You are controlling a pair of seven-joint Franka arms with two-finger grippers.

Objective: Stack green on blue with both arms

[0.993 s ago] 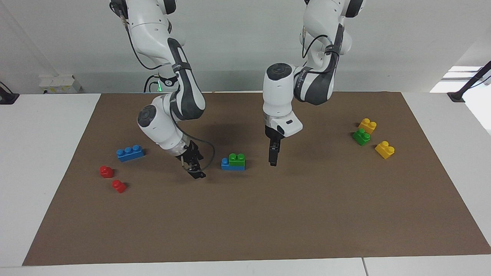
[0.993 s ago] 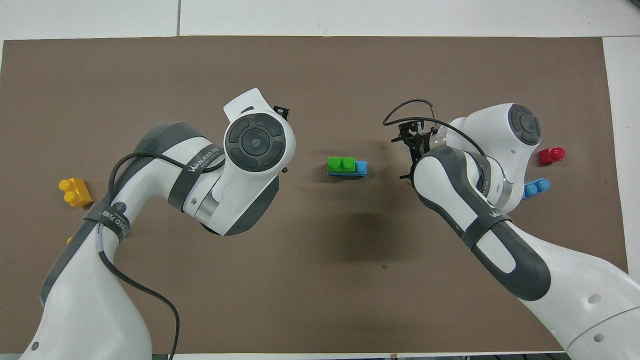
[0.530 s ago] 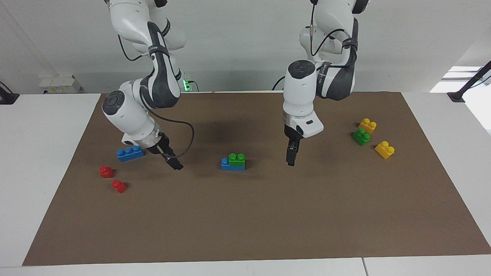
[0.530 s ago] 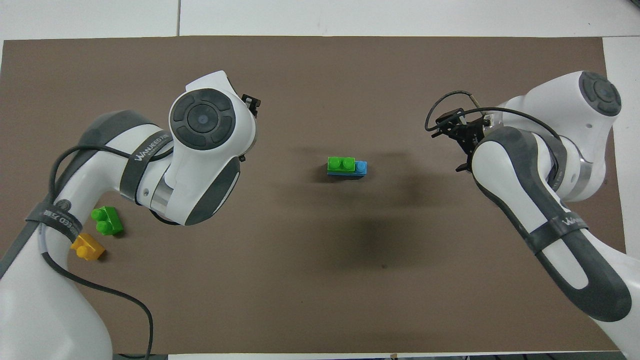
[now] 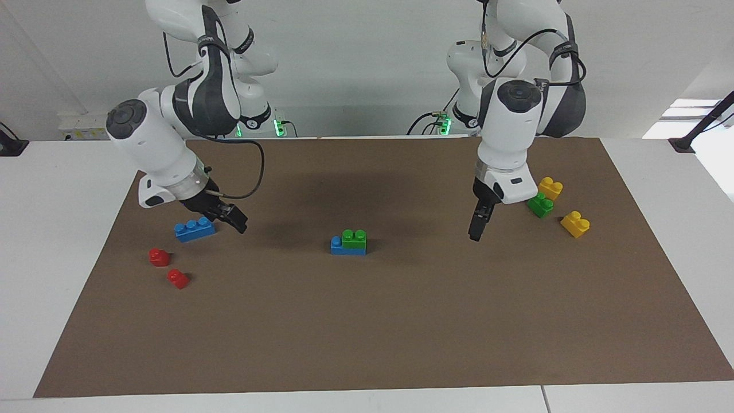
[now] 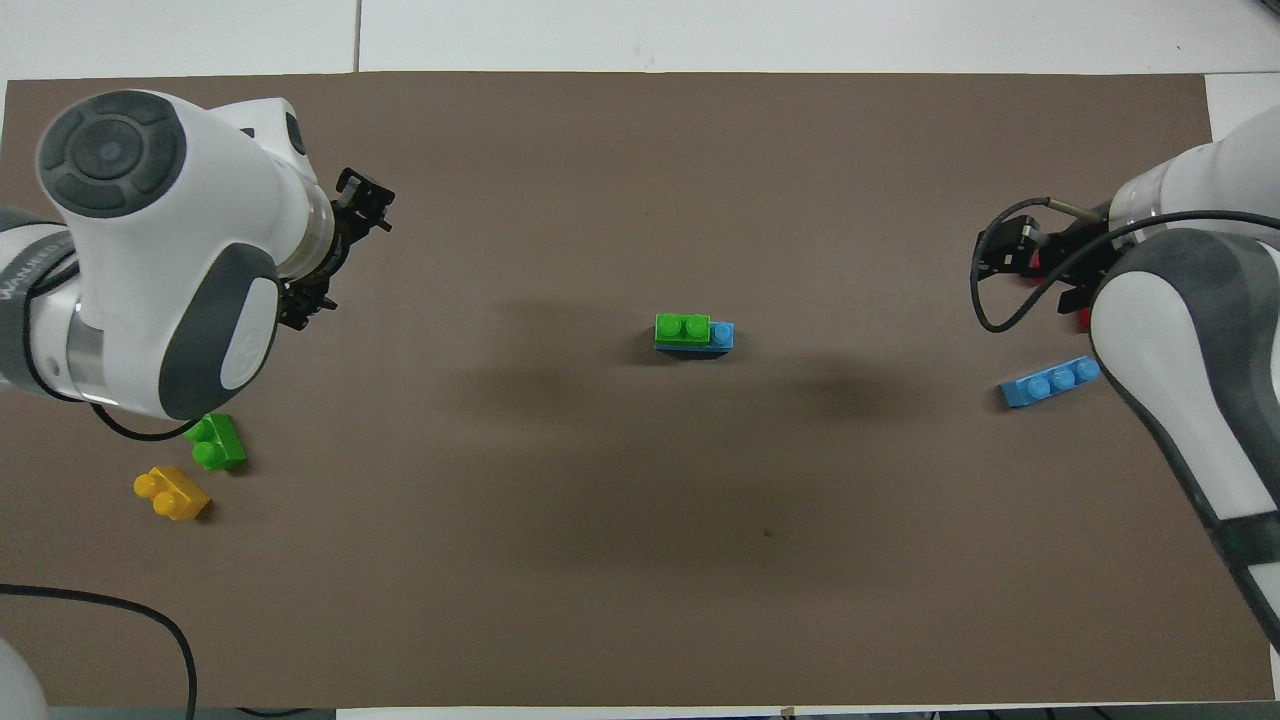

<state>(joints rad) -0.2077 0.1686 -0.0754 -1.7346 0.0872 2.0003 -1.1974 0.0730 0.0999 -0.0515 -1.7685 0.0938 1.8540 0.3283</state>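
Note:
A green brick sits stacked on a blue brick in the middle of the mat, with one blue stud left bare. Neither gripper touches this stack. My right gripper hangs open and holds nothing, close beside a second blue brick that lies alone toward the right arm's end. My left gripper points down over bare mat, open and holding nothing, a little short of a second green brick.
Two yellow bricks lie beside the loose green brick at the left arm's end. Two red bricks lie at the right arm's end, farther from the robots than the loose blue brick. A brown mat covers the table.
Both arms have drawn away from the middle stack, each toward its own end of the table, and their wrists have risen. The stacked bricks have stayed in place.

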